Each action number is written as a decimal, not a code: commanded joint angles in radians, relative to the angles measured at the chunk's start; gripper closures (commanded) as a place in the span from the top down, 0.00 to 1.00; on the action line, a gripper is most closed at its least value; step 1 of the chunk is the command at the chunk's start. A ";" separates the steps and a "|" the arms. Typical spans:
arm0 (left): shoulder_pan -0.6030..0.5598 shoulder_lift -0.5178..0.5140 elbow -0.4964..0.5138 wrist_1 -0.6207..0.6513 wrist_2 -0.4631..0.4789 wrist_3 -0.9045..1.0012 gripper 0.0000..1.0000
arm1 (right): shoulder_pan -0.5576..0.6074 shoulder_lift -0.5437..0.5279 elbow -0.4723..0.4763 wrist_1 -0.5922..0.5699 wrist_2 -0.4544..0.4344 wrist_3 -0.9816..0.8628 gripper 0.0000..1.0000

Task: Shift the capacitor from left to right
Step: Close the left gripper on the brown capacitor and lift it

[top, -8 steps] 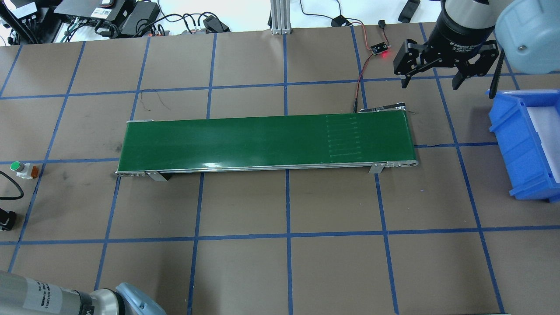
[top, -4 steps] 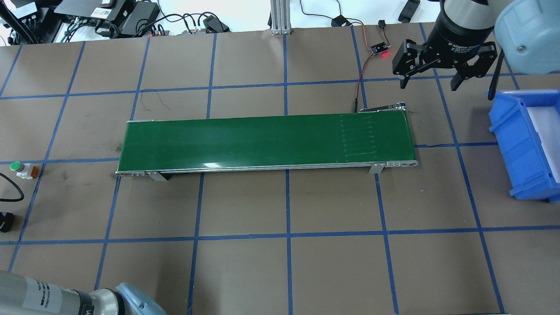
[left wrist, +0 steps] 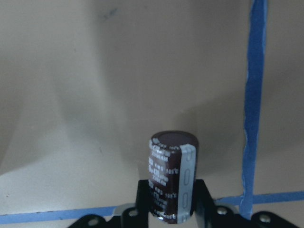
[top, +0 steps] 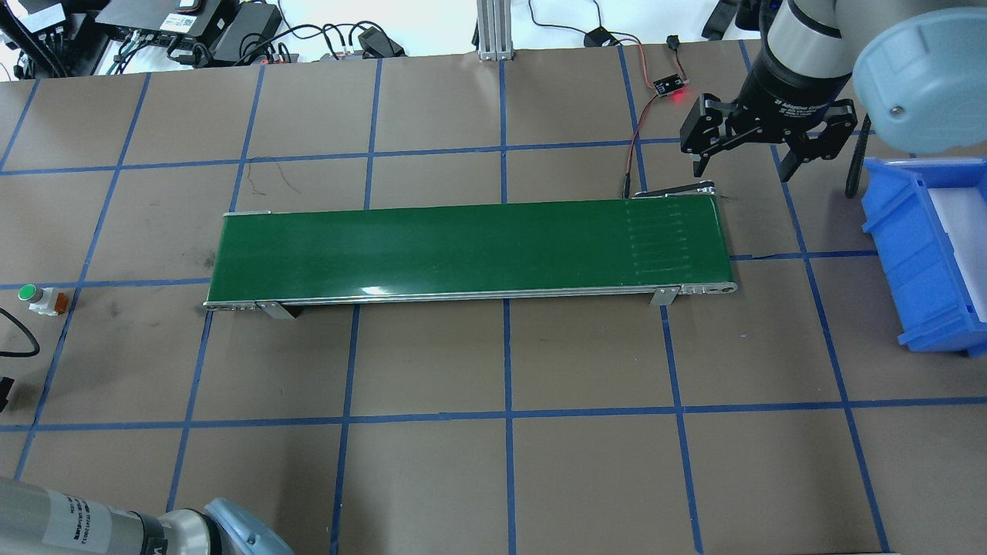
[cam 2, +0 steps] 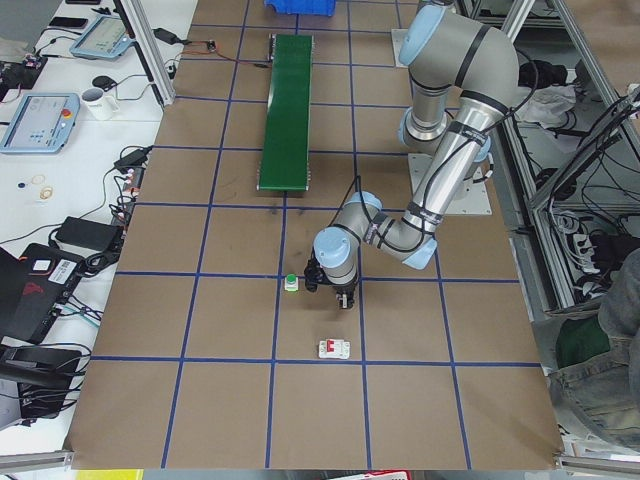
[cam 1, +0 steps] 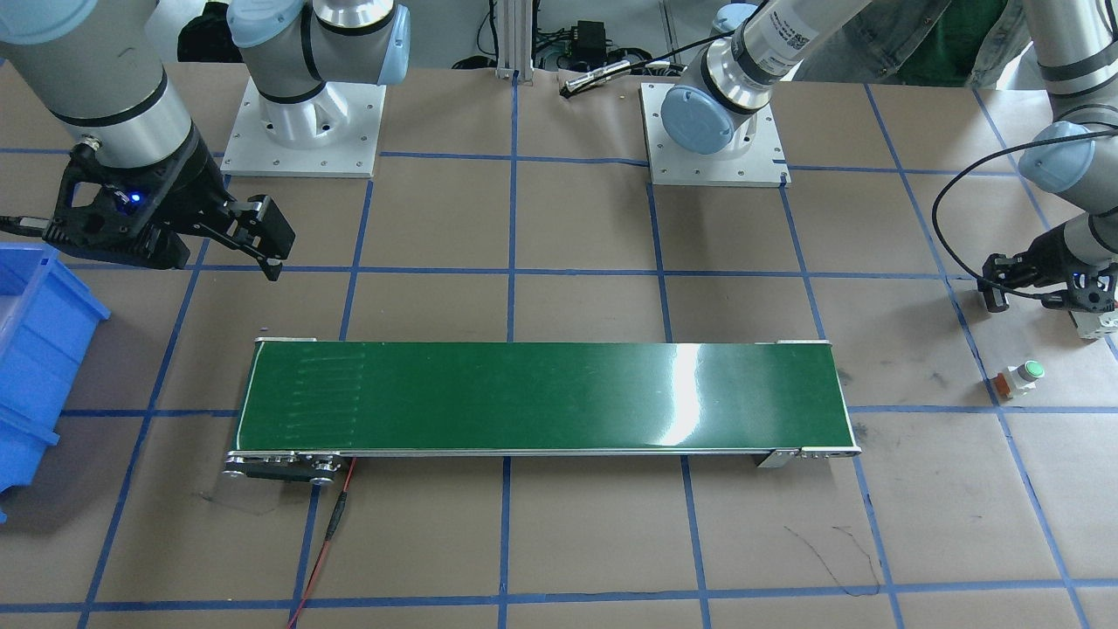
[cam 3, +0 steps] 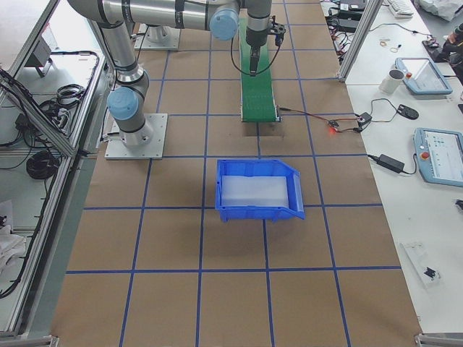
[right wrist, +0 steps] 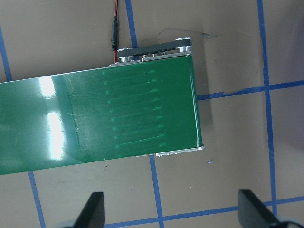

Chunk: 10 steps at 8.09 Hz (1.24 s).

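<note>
The capacitor [left wrist: 171, 175], a dark stubby cylinder with a grey stripe and white print, lies on its side between the fingers of my left gripper [left wrist: 172, 211], which is shut on it. That gripper [cam 1: 1039, 286] hangs low over the brown table far off the conveyor's left end; it also shows in the exterior left view [cam 2: 335, 295]. My right gripper [top: 744, 160] is open and empty, hovering beyond the right end of the green conveyor belt [top: 470, 247]. The right wrist view shows its spread fingers [right wrist: 92, 211] over that belt end [right wrist: 118, 118].
A blue bin [top: 925, 254] stands at the table's right end. A white button with a green cap [cam 1: 1020, 377] and a white boxy part [cam 2: 334, 348] lie near my left gripper. A small sensor board with a red light [top: 669, 86] and its wires lie behind the belt's right end.
My right gripper has moved closer to the belt's right end. My left gripper has slipped almost out of the overhead view's left edge. The belt's seam marks have shifted right.
</note>
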 commanded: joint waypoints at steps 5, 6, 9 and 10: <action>-0.181 0.242 0.009 -0.174 0.004 -0.198 0.15 | 0.002 0.008 0.014 -0.037 0.026 -0.016 1.00; -0.238 0.272 0.009 -0.190 0.003 -0.252 0.16 | 0.002 0.008 0.014 -0.037 0.026 -0.015 1.00; -0.404 0.325 0.029 -0.189 -0.004 -0.431 0.24 | 0.002 0.008 0.014 -0.037 0.028 -0.015 1.00; -0.476 0.328 0.040 -0.190 -0.005 -0.511 0.24 | 0.002 0.008 0.014 -0.037 0.026 -0.015 1.00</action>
